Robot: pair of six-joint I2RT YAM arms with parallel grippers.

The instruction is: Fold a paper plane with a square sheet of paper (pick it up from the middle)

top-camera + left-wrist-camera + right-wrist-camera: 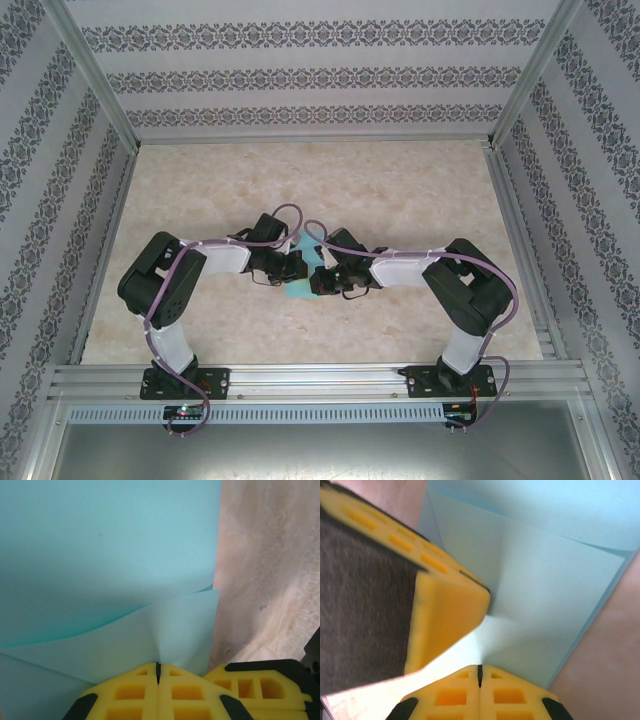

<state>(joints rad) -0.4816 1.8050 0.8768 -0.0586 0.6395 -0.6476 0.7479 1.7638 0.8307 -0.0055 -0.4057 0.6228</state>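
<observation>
Paper (298, 289), teal, partly folded (one flap curls over a lower layer), lies at the centre of the table (400, 190) between both grippers. Left gripper (158, 672): fingers clenched on the sheet's edge, which spreads toward 12 o'clock in its wrist view. Right gripper (480, 674): likewise clamped on the sheet, the other arm's yellow finger just beside it at 9 o'clock.

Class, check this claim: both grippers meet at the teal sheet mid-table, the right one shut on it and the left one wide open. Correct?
Not quite: the left gripper is shut too, pinching the square sheet of paper, as the left wrist view shows. The rest stands: the right gripper is shut on it.
</observation>
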